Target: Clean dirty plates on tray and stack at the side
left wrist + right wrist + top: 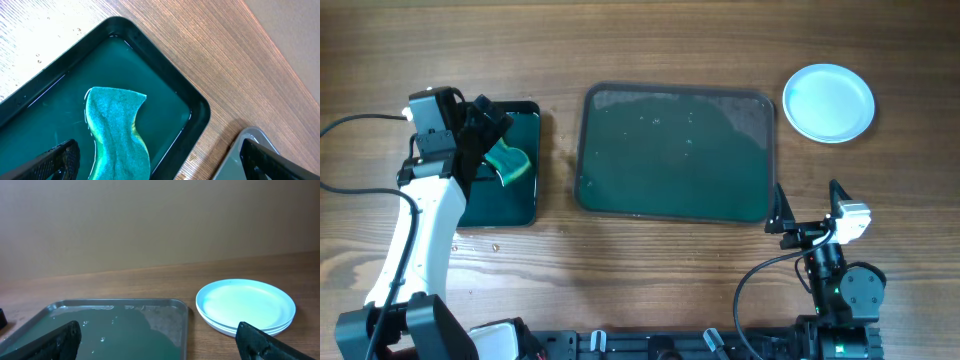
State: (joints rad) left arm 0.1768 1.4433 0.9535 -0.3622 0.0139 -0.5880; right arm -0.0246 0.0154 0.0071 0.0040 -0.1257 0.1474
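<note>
The white plates sit stacked on the table to the right of the dark green tray; they also show in the right wrist view. The tray holds no plates, only wet patches, and shows in the right wrist view. My left gripper is open above the green sponge, which lies in the small black tray; the sponge lies between the open fingers. My right gripper is open and empty near the tray's front right corner; its fingers show in the right wrist view.
The black tray stands left of the green tray, with a strip of wood between them. The green tray's corner shows in the left wrist view. The arm bases stand along the front edge.
</note>
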